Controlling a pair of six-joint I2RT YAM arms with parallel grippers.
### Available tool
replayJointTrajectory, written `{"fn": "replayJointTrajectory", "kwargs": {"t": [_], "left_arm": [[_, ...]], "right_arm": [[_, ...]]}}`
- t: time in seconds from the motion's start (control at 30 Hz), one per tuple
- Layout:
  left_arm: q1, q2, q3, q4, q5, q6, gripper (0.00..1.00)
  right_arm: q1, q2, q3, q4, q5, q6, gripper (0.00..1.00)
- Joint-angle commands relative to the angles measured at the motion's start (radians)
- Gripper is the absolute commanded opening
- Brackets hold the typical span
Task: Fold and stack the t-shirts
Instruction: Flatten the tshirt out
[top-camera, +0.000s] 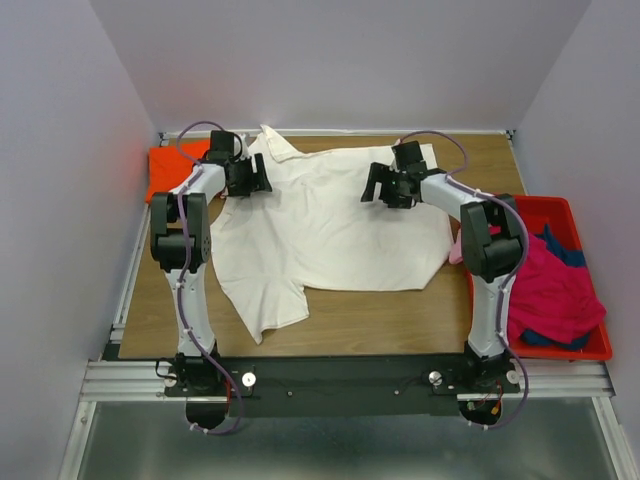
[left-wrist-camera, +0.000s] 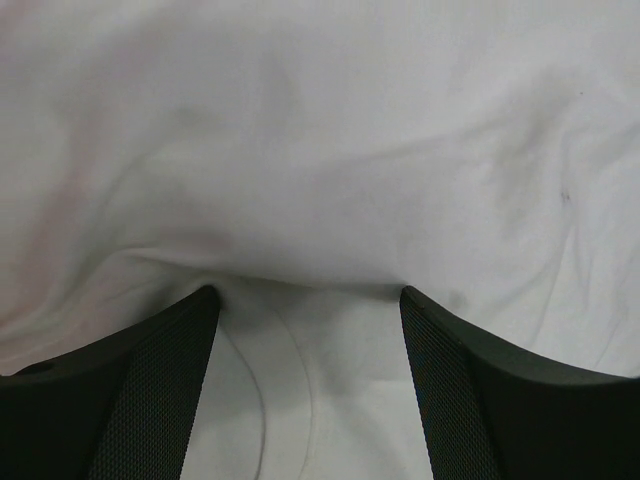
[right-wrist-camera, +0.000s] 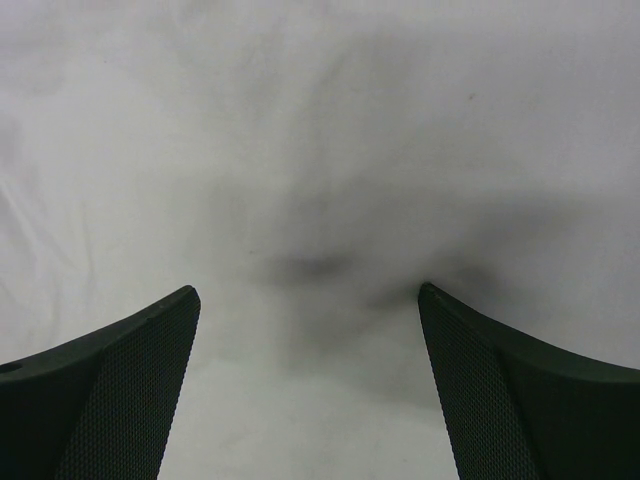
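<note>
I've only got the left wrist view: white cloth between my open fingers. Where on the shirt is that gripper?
Observer: The left gripper is over the far left part of the cream-white shirt, close to its collar.
Operator: And the other arm?
Observer: The right gripper is over the same shirt's far right part, fingers open.
Operator: What else is waiting?
Observer: A magenta shirt lies bunched in the red bin at the table's right side.

cream-white shirt (top-camera: 330, 225) | orange shirt (top-camera: 165, 175) | magenta shirt (top-camera: 550, 290) | dark blue shirt (top-camera: 568, 247) | red bin (top-camera: 545, 205) | brown wood-grain table (top-camera: 400, 320)
</note>
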Motion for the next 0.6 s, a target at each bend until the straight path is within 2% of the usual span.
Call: {"fn": "replayJointTrajectory", "kwargs": {"t": [0.0,0.27,0.43,0.57], "left_arm": [[0.004,0.113,0.094,-0.096,-0.028,0.026,0.82],[0.018,0.29,0.419,-0.173,-0.056,0.034,0.82],[0.017,0.302,0.493,-0.136,0.004,0.06,0.82],[0.009,0.252,0.486,-0.1,0.028,0.08,0.82]], "right_arm": [[0.003,0.088,0.059,-0.053,0.028,0.043,0.96],[0.0,0.192,0.256,-0.129,0.054,0.048,0.97],[0.0,0.223,0.333,-0.149,0.039,0.025,0.96],[0.001,0.223,0.381,-0.154,0.005,-0.006,0.96]]}}
